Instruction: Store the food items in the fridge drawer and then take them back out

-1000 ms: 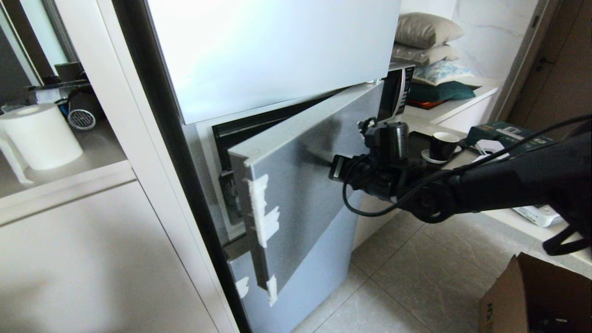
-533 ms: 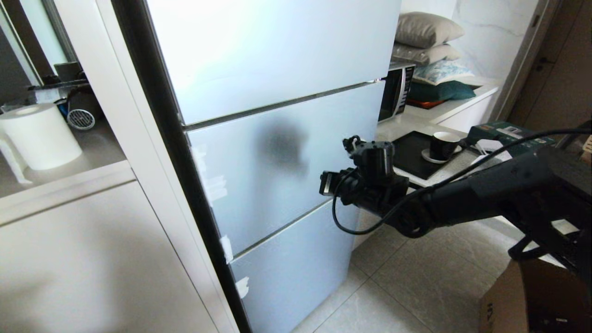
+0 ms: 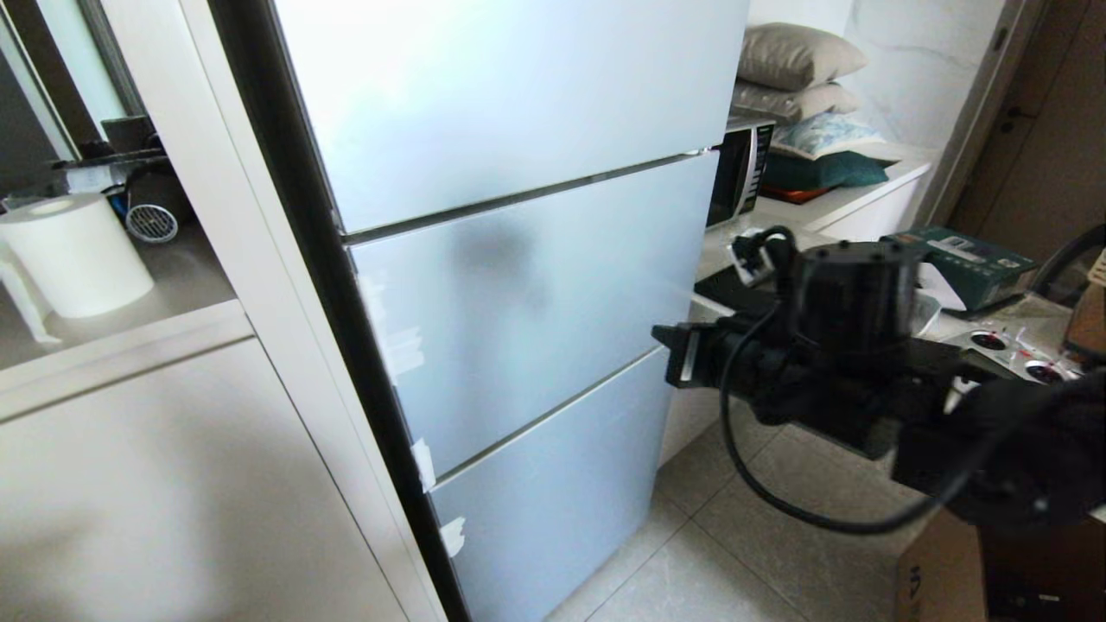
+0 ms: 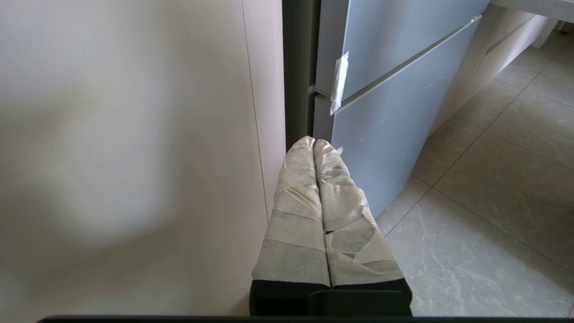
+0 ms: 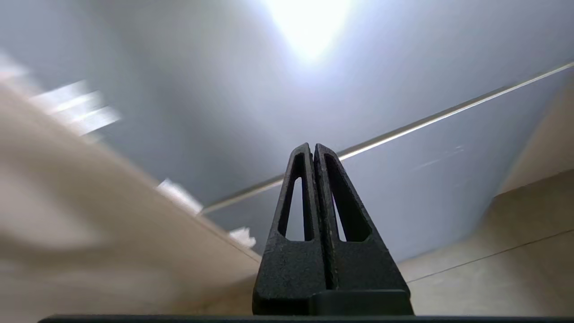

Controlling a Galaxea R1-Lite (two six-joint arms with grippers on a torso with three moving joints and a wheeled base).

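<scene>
The fridge's pale blue frosted doors are all shut, so the fridge drawer and the food items are hidden. My right gripper point(image 3: 678, 354) hangs in the air in front of the right edge of the middle door point(image 3: 536, 294), a little off its surface, pointing at it. In the right wrist view its black fingers point(image 5: 313, 148) are pressed together with nothing between them, and the seam between the middle and lower doors runs behind them. My left gripper point(image 4: 313, 141), with tape-wrapped fingers, is shut and empty, parked low by the lower door point(image 4: 385, 116).
A white cabinet point(image 3: 173, 484) stands left of the fridge, with a paper roll point(image 3: 73, 255) on its shelf. To the right are a microwave point(image 3: 739, 173), a counter with a green box point(image 3: 959, 255), and a cardboard box point(image 3: 942, 570) on the tiled floor point(image 3: 743, 553).
The middle fridge door, ajar a second ago, has swung shut. My right arm has drawn back to the right, away from the door face and nearer the camera.
</scene>
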